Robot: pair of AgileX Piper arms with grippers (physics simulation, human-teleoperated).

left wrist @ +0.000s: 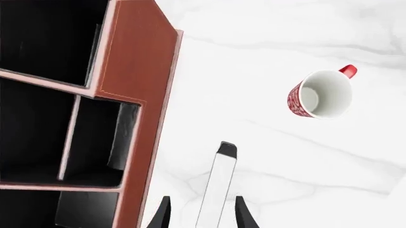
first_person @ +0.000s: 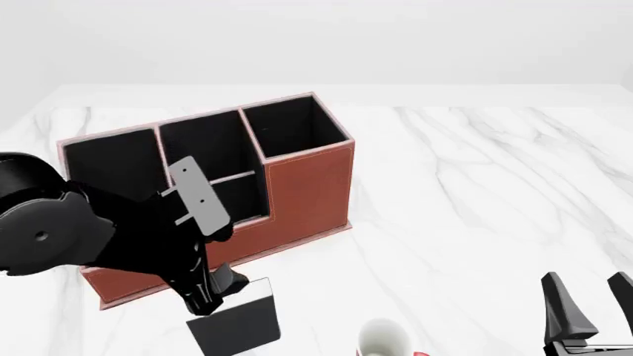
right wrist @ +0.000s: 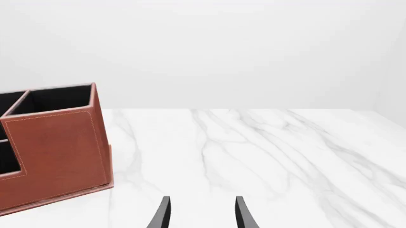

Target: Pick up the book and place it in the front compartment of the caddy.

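- Left wrist view: the left gripper (left wrist: 201,216) shows two dark fingertips at the bottom centre, open around the book (left wrist: 217,187), seen edge-on as a thin white strip with a black end, rising from between the fingers toward mid-frame. The caddy (left wrist: 142,85) fills the left side, reddish-brown wall and pale rims around black compartments; the book is outside it, just beside its outer wall. A white-and-red mug (left wrist: 320,94) stands upright at the right, on the white marble table (left wrist: 266,38).
- Front view: the left gripper (first_person: 213,291), black, sits at lower left, in front of the caddy (first_person: 307,189). The book (first_person: 237,322), a black face with a white upper edge, is not yet held, at the bottom of the frame, below the caddy's low front wall and not inside any compartment. The mug (first_person: 384,338) is at bottom centre, partly cut off. The right gripper (first_person: 594,304) is at lower right, fingers spread, empty.
- Right wrist view: the right gripper (right wrist: 201,213) has parted fingertips at bottom centre, grasping nothing, above bare table (right wrist: 273,156). The caddy (right wrist: 60,147) occupies the left edge.
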